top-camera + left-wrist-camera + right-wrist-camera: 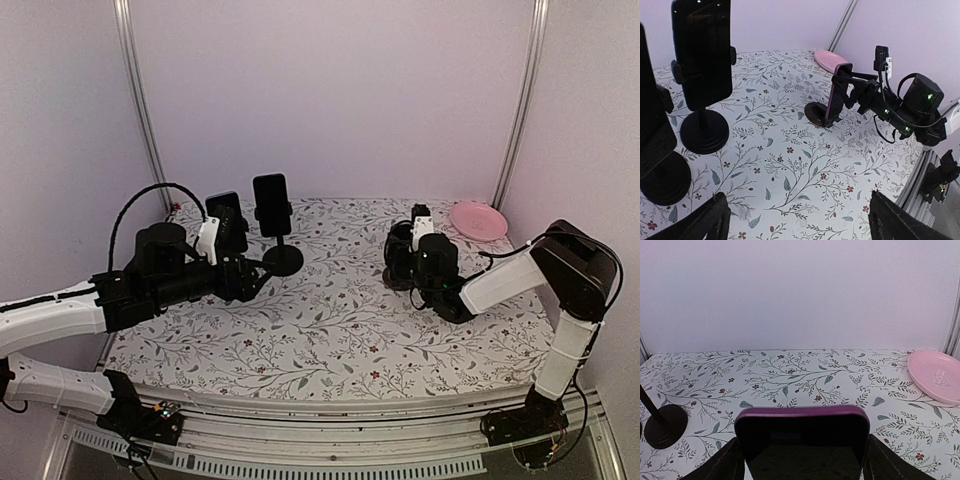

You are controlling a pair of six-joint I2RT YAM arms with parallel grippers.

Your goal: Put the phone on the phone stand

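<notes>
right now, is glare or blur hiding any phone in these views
Top external: soft even pinkish light, no glare on the mounted phone. Left wrist: sharp, no glare either. Right wrist: the held phone looks slightly soft, the plate crisp.

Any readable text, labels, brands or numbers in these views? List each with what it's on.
None legible.
Too blurred to read: faint mark on the pale pink round plate.
Dark screens, no text: black phone in the black round-based stand, purple-edged phone.
</notes>
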